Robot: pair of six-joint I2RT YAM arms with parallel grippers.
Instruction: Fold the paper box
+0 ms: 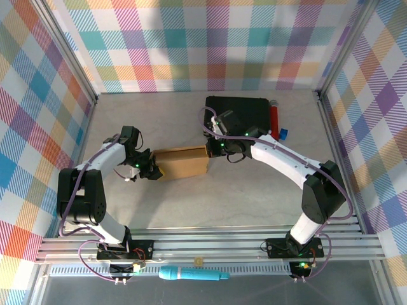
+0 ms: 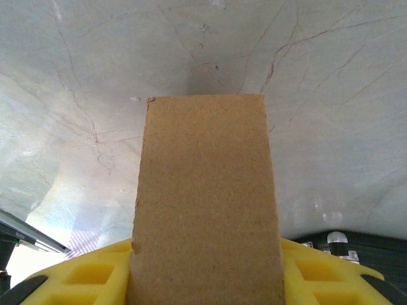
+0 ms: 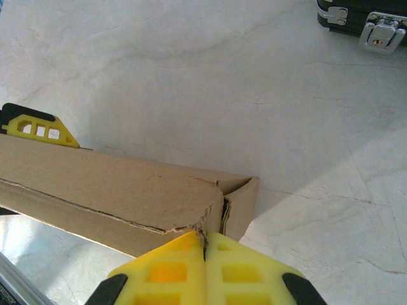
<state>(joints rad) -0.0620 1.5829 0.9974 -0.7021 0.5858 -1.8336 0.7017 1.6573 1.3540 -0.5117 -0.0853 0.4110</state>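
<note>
Step, I judge: closing box (image 1: 184, 162). My left gripper (image 1: 154, 169) pinches box's left end; right gripper (image 3: 205, 240) pressed together at box's right corner. Next, probably: press corner in.

Matt brown cardboard paper box (image 1: 182, 161), smooth marble-look table (image 1: 254, 197)

One paper box (image 1: 182, 161), one black case (image 1: 248, 105), one red cylinder (image 1: 275, 116) (all singles).

table (image 1: 191, 203): pale marble top | paper box (image 1: 182, 161) centre | black case (image 1: 245, 111) far, red cylinder (image 1: 275, 116) beside it
</note>
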